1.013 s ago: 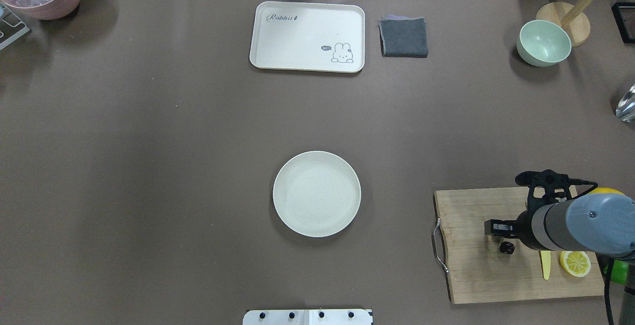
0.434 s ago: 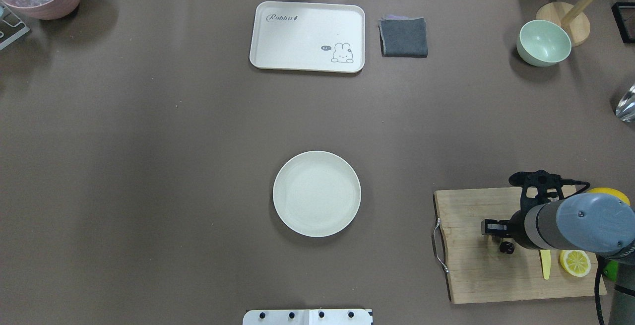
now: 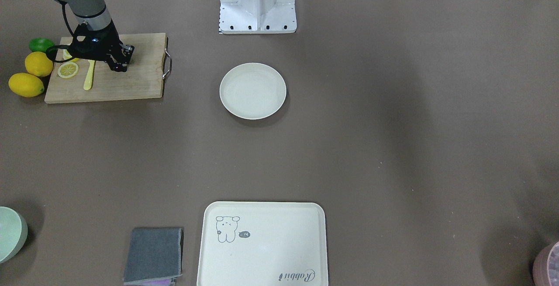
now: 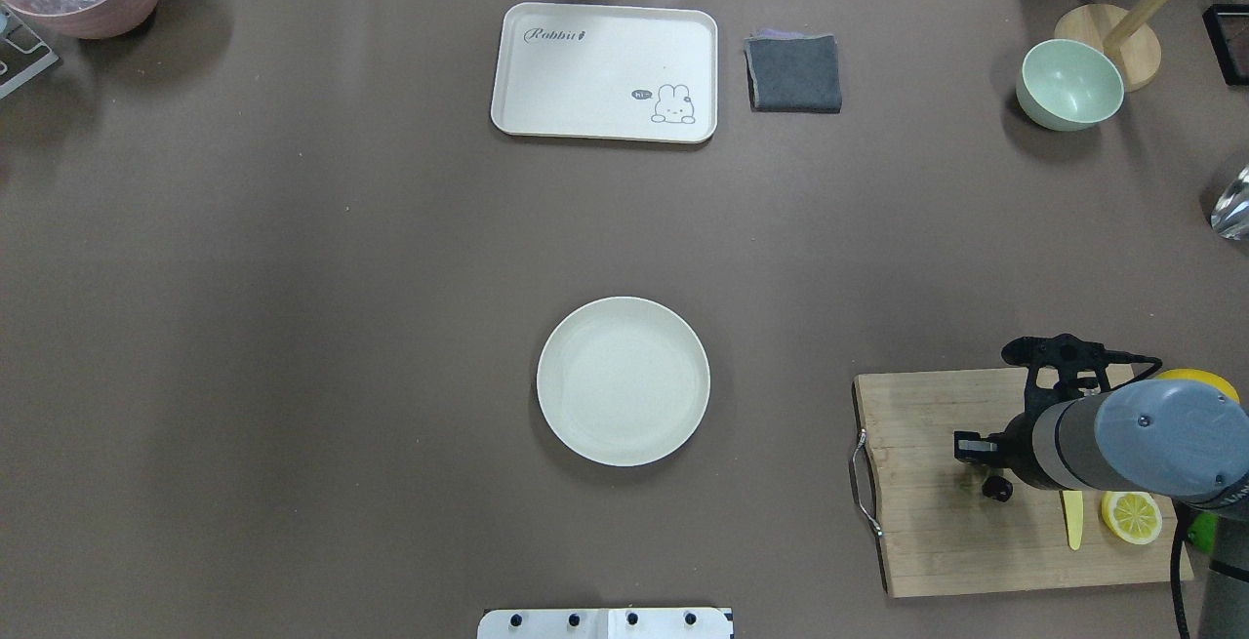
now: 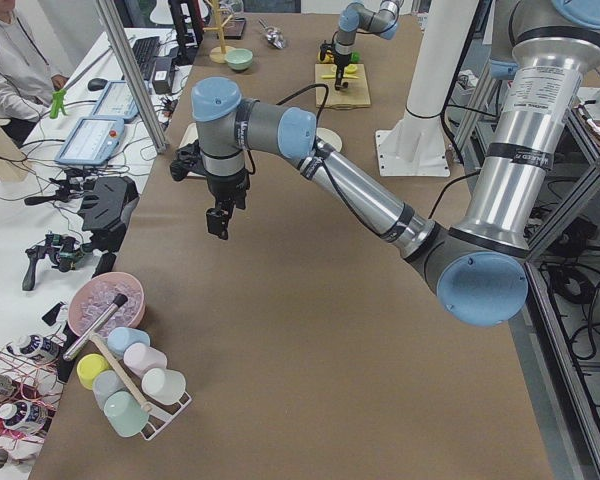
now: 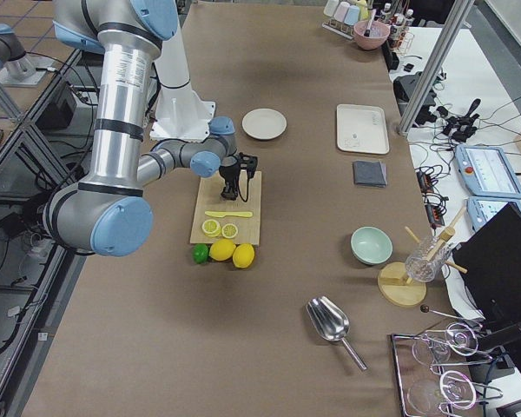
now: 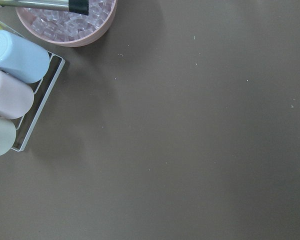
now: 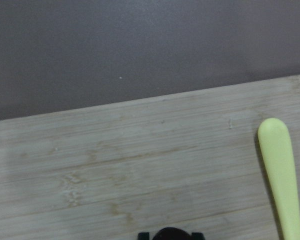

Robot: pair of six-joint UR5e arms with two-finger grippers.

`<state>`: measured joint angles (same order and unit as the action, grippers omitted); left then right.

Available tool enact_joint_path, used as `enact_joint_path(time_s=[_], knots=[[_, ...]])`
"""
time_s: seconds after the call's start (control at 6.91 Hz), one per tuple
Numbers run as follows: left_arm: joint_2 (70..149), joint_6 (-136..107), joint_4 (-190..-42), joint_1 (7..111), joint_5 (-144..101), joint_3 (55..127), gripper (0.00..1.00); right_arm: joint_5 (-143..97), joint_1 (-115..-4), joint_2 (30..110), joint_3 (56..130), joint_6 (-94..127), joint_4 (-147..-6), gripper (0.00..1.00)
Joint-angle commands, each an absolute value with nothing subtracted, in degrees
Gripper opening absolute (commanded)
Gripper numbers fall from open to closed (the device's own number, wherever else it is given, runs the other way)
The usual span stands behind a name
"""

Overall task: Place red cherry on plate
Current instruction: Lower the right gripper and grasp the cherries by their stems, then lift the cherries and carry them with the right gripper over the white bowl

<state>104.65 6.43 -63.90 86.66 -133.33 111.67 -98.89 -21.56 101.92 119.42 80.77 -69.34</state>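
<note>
The red cherry (image 4: 996,489) lies as a small dark glossy ball on the wooden cutting board (image 4: 927,541) at the table's near right. My right gripper (image 4: 979,463) points straight down on it. In the right wrist view the cherry (image 8: 171,234) sits at the bottom edge with a dark fingertip beside it on each side, and the gripper is still closing on it. The round cream plate (image 4: 623,381) stands bare at the table's middle, well to the left of the board. My left gripper (image 5: 217,222) hangs over bare table at the far left end; it is open.
On the board lie a pale yellow-green knife (image 4: 1073,520) and a lemon slice (image 4: 1132,517), with whole lemons (image 3: 27,84) beside it. At the far edge are a rabbit tray (image 4: 605,71), a grey cloth (image 4: 794,73) and a green bowl (image 4: 1069,85). A pink ice bowl (image 7: 70,20) and cup rack (image 7: 15,95) are near the left arm.
My right arm has barely moved over the board. The visible finger has drawn in towards the cherry. The plate has not moved.
</note>
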Motion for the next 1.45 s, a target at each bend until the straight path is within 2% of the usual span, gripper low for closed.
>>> enact_joint_path(time_s=[0.0, 0.43, 0.87, 1.3], knots=[[104.42, 6.42, -63.9, 86.66, -133.33, 111.8, 0.98, -98.96, -21.53, 101.78, 119.71, 80.77, -69.35, 0.0], [104.33, 6.42, -63.9, 86.57, -133.33, 111.62, 0.98, -99.4, -22.15, 97.67, 120.68, 80.86, -71.7, 0.0], [104.33, 6.5, -63.9, 86.57, -133.33, 111.53, 0.98, -99.4, -22.24, 78.54, 119.8, 84.0, -91.62, 0.0], [104.24, 6.42, -63.9, 86.66, -133.33, 111.62, 0.98, -98.97, -22.76, 61.4, 108.51, 87.62, -95.89, 0.0]])
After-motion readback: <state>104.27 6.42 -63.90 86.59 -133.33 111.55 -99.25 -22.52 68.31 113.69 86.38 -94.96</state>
